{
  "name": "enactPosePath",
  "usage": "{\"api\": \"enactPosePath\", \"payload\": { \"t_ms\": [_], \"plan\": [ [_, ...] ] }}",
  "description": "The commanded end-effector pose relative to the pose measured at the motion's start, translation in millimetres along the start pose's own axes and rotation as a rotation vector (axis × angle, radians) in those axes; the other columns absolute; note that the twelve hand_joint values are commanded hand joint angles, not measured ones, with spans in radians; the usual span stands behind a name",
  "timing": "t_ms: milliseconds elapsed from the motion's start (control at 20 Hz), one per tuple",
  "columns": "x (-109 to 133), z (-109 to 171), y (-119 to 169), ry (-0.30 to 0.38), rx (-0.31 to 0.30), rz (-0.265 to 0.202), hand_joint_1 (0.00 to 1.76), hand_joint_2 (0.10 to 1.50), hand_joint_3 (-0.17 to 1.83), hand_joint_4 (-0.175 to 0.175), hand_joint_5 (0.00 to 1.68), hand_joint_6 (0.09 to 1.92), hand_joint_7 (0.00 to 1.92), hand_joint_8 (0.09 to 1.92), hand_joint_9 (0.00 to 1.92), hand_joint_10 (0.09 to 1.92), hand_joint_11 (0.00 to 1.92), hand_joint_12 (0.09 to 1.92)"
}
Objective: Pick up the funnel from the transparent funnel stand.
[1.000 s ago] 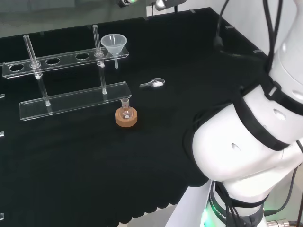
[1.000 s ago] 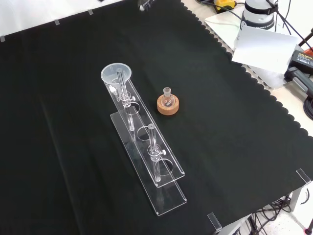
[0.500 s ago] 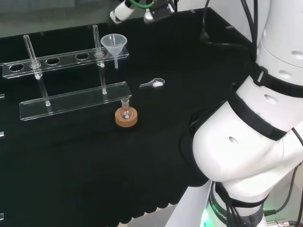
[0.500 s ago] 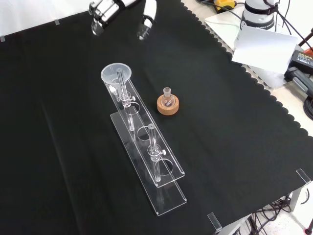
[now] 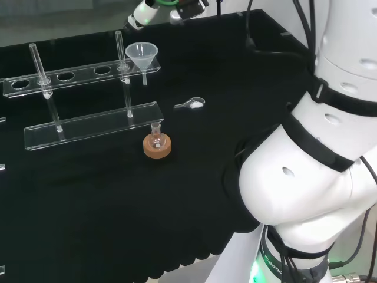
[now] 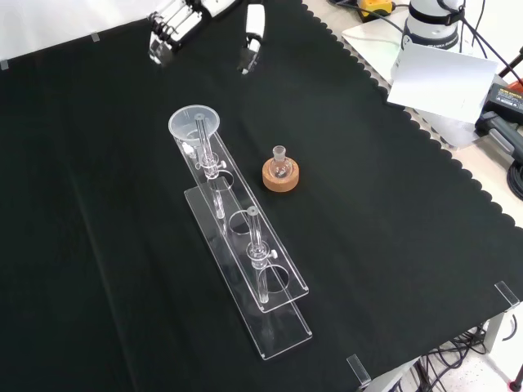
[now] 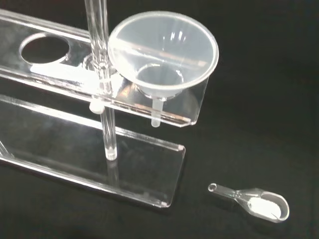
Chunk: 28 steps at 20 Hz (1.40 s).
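A clear funnel sits upright in the end hole of the transparent funnel stand. Two glass rods rise from the stand's shelf, and one of them is right beside the funnel. My hand hovers at the far end of the cloth, apart from the funnel. Its fingers are spread from the thumb and it holds nothing.
A small flask on a cork ring stands close beside the stand. A clear spoon with white powder lies on the cloth near the funnel end. The cloth's scalloped edge runs at the front view's right.
The hand has come into the front view from the top and now hangs spread beyond the funnel. The arm's links have shifted in the head view. The ware has not moved.
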State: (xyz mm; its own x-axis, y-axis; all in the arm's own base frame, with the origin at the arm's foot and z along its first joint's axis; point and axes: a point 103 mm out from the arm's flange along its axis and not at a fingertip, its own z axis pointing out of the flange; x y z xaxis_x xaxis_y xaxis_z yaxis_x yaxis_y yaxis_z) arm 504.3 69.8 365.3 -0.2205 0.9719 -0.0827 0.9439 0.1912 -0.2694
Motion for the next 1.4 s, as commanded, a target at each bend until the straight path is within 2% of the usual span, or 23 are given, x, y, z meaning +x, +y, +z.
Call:
{"api": "enactPosePath", "payload": {
  "t_ms": [50,250,450,850,1300,1400],
  "plan": [
    [-8.1,45.2,36.3,-0.023,0.173,-0.009,0.53,0.78,0.25,0.020,0.03,0.09,0.00,0.21,0.00,0.71,0.06,1.53],
    [-8.0,50.9,43.9,-0.020,0.210,-0.022,0.54,0.76,0.26,0.025,0.02,0.09,0.00,0.14,0.00,0.64,0.05,1.55],
    [-4.3,56.0,48.5,-0.032,0.213,-0.032,0.52,0.74,0.26,0.034,0.00,0.09,0.00,0.09,0.00,0.53,0.04,1.57],
    [0.2,60.7,51.8,-0.058,0.233,-0.030,0.51,0.72,0.27,0.033,0.00,0.09,0.05,0.09,0.00,0.77,0.04,1.58],
    [3.6,69.3,57.9,-0.078,0.264,-0.057,0.62,0.70,0.26,0.071,0.00,0.09,0.00,0.09,0.00,0.73,0.10,1.59],
    [5.2,70.4,59.2,-0.098,0.286,-0.029,0.64,0.69,0.26,0.074,0.00,0.09,0.02,0.09,0.00,0.73,0.10,1.59]
  ]
}}
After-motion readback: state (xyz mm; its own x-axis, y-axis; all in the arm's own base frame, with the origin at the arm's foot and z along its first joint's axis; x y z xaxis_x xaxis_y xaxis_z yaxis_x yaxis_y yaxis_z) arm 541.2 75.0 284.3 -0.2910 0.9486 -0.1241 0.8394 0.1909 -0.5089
